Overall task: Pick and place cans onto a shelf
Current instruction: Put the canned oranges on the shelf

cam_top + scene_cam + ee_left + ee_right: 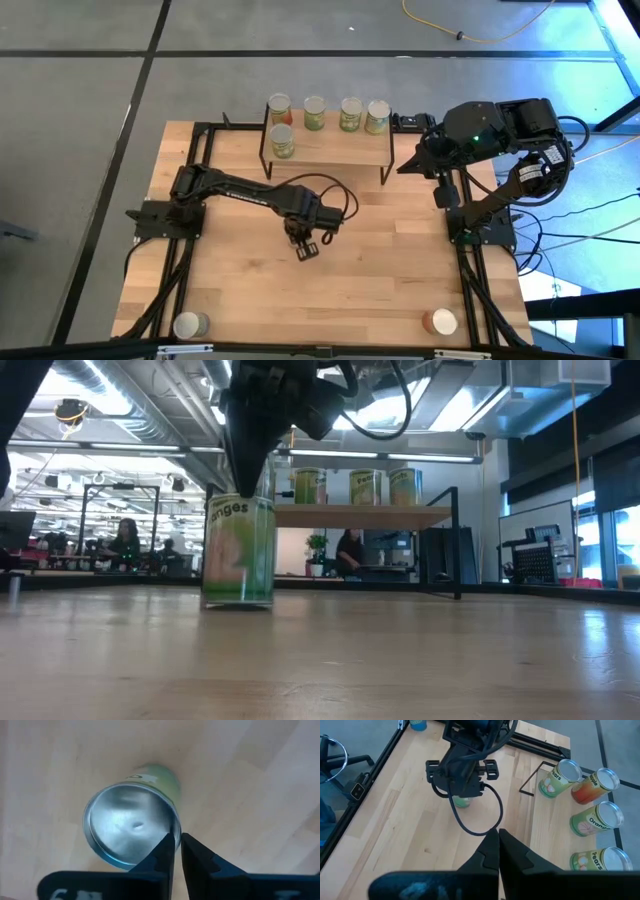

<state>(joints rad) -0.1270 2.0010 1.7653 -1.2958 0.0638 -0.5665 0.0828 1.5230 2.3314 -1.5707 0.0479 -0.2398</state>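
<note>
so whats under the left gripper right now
A green-labelled can stands upright on the table, directly below the left gripper. In the high view the gripper covers it, and whether the fingertips touch its rim can't be told.

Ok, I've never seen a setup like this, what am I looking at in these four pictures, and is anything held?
It is a robot: two dark arms at a wooden table, each ending in a two-finger claw. One picture looks straight down, one level across the tabletop, two from cameras on the wrists. Five cans stand on a small shelf; two more cans sit at the near corners. The left claw hangs right over a green can standing mid-table; whether it grips it I cannot tell. The right claw waits shut and empty beside the shelf.
</note>
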